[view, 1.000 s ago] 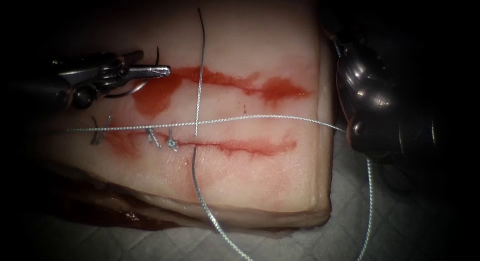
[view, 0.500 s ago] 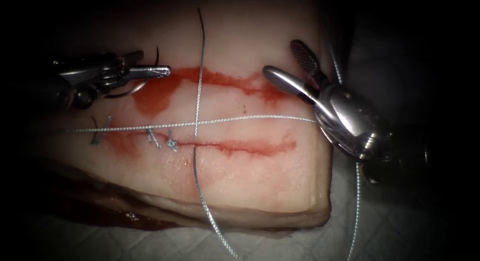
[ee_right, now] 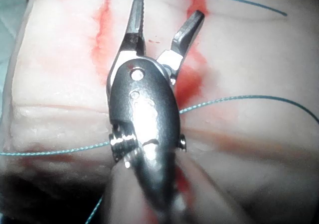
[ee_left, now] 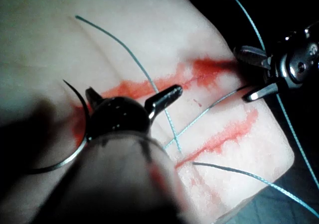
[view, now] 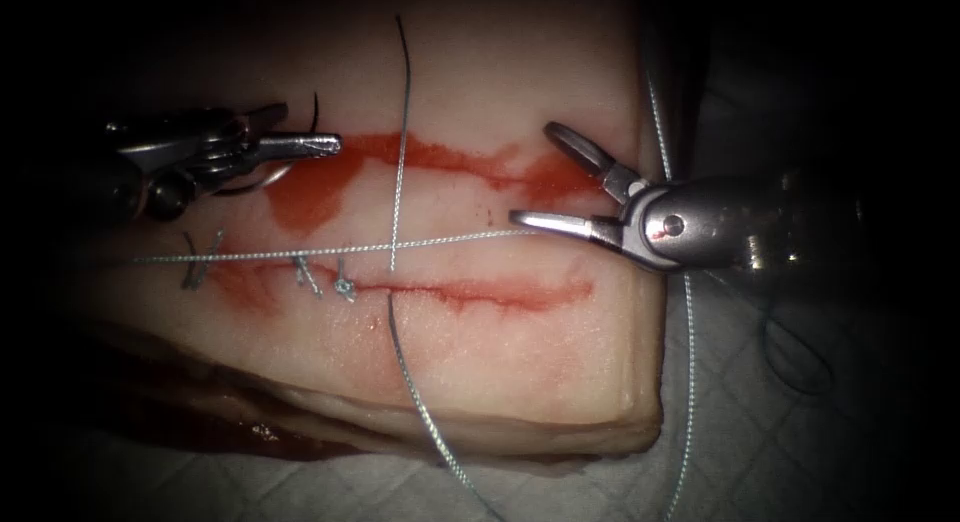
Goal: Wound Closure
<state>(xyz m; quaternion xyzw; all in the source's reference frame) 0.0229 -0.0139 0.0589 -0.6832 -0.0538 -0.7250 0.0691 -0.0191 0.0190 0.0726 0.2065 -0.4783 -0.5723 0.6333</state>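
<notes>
Moved: since half a second ago the right hand [view: 545, 177] has been swung level and brought further over the tissue [view: 520, 372]; the left hand [view: 325, 140] has not shifted.
Right hand: released, jaws spread wide, nothing grasped; the lower jaw tip lies at the horizontal thread [view: 440, 241], at about 3 o'clock on the tissue.
Left hand: jaws spread open, the needle [ee_left: 75, 149] beside them, not gripped between the tips, at about 9 o'clock.
Needle: not gripped, not in the tissue; dark, thin, strongly curved, point free.
Thread: pale, twisted; one strand is run through the cut [view: 470, 294], another lies across it.
Done: three knotted stitches [view: 343, 285] sit at the cut's left end.
Left: the right stretch gapes, edged with red fluid [view: 300, 197].
</notes>
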